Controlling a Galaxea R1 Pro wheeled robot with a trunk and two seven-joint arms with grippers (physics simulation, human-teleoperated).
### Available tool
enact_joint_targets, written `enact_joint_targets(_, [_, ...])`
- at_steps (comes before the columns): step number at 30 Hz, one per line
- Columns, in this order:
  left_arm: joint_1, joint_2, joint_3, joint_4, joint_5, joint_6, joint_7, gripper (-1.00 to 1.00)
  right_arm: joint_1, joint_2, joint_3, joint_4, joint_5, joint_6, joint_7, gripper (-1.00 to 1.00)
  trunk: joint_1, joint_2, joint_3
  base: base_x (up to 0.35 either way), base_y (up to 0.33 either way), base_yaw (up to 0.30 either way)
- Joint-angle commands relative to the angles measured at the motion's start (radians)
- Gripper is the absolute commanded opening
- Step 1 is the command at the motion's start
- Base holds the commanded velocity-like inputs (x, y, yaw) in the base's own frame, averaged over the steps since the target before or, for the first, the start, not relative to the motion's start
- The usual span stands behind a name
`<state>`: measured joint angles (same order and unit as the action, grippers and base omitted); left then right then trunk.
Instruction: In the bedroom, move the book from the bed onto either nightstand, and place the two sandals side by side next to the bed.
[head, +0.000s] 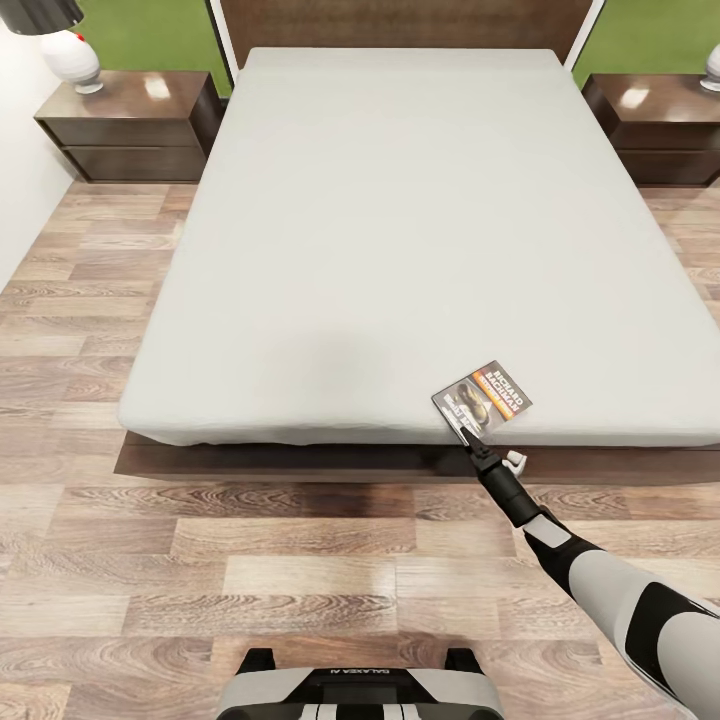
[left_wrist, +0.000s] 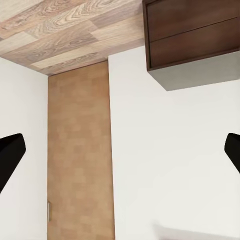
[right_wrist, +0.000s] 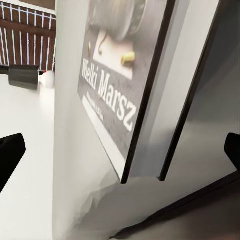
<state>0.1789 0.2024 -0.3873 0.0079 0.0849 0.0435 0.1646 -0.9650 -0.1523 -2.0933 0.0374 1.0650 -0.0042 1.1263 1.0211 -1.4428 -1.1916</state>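
The book lies on the pale grey bed, close to its front edge on the right side. Its dark cover with orange and white lettering faces up. My right gripper reaches over the bed's edge to the book's near corner. In the right wrist view the book stands close between the wide-apart fingers of the open right gripper. My left gripper is open with nothing between its fingers, facing a white wall. A dark brown nightstand stands left of the headboard and another nightstand stands right of it. The sandals are out of view.
A white lamp stands on the left nightstand. Wood-plank floor runs along the bed's front and both sides. The bed's dark frame juts out below the mattress. My base is near the bed's foot. A dark cabinet shows in the left wrist view.
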Motion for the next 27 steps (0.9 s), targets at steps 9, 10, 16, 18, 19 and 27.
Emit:
enact_joint_targets(9, [0.001, -0.001, -0.009, -0.002, 0.009, 0.004, 0.003, 1.0, -0.001, -0.001, -0.008, 0.001, 0.009, 0.0, 0.001, 1.0, 0.0, 0.0, 0.0, 0.0, 0.0, 0.0])
enact_joint_targets(10, [0.001, -0.002, -0.009, -0.002, 0.009, 0.004, 0.003, 1.0, -0.001, -0.001, -0.008, 0.001, 0.009, 0.0, 0.001, 1.0, 0.0, 0.0, 0.0, 0.0, 0.0, 0.0])
enact_joint_targets(16, [0.001, -0.007, -0.009, -0.002, 0.009, 0.004, 0.003, 1.0, -0.006, -0.002, -0.008, 0.001, 0.009, 0.0, 0.001, 1.0, 0.0, 0.0, 0.0, 0.0, 0.0, 0.0])
enact_joint_targets(18, [0.001, -0.008, -0.009, -0.002, 0.009, 0.004, 0.004, 1.0, -0.007, -0.002, -0.008, 0.001, 0.009, 0.0, 0.001, 1.0, 0.0, 0.0, 0.0, 0.0, 0.0, 0.0])
enact_joint_targets(19, [0.001, -0.008, -0.009, -0.002, 0.009, 0.004, 0.004, 1.0, -0.008, -0.002, -0.008, 0.001, 0.01, 0.0, 0.001, 1.0, 0.0, 0.0, 0.0, 0.0, 0.0, 0.0])
enact_joint_targets(27, [0.001, -0.01, -0.009, -0.002, 0.009, 0.004, 0.004, 1.0, -0.009, -0.001, -0.008, 0.001, 0.009, 0.0, 0.001, -1.0, 0.0, 0.0, 0.0, 0.0, 0.0, 0.0])
